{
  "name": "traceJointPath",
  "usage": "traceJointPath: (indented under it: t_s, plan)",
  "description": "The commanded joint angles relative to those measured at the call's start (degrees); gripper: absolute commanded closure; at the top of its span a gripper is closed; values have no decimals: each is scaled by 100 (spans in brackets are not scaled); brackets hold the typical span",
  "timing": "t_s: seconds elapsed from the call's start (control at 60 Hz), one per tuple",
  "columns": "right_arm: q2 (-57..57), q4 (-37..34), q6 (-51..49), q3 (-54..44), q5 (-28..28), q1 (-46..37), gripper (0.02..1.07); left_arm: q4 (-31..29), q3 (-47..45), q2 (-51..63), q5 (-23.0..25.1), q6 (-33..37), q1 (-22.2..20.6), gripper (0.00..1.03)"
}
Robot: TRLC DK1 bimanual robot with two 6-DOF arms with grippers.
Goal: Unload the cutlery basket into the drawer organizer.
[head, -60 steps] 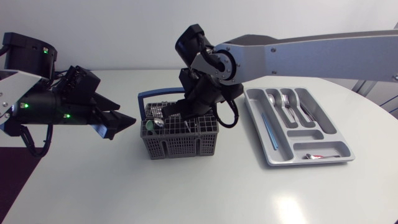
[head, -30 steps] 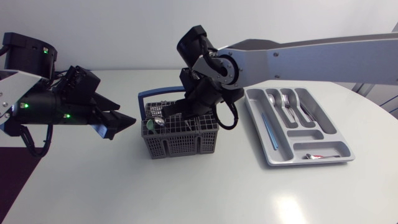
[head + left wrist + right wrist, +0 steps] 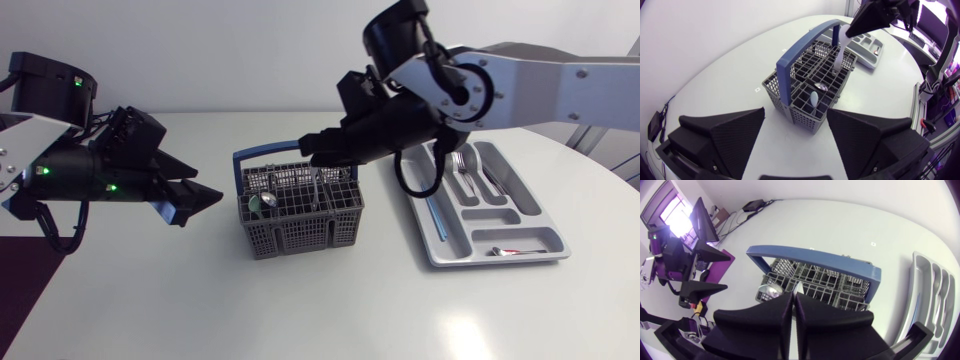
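Roughly midway, I judge: the one drawer organizer [image 3: 497, 214] holds what look like five pieces. The one cutlery basket [image 3: 300, 232], near it on the table, shows at least two more, a spoon [image 3: 268, 200] among them. Of two grippers, the right gripper [image 3: 316, 158] is clamped on one silver piece [image 3: 316, 185] hanging upright over the basket. The left gripper [image 3: 197, 203] hovers alongside, fingers apart, empty.
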Motion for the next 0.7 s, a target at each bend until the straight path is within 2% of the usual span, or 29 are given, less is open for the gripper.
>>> traceJointPath:
  t_s: [0.0, 0.133, 0.367, 0.517, 0.683]
  plan:
    - [-281, 220, 246, -395, -216, -256, 101, -8, 16, 82, -6, -10, -53, 17]
    - [-676, 369, 325, -624, -761, -555, 101, -8, -1, 109, -6, -10, -132, 17]
    - [-1432, 185, 343, -764, -1192, -695, 101, 1, 7, 144, -6, -27, -158, 17]
    - [-1986, -255, -105, -817, -1236, -1082, 101, 1, -1, 144, -14, -10, -158, 17]
    - [-2663, -1081, -958, -958, -1262, -2022, 101, 1, -1, 135, -14, 25, -150, 17]
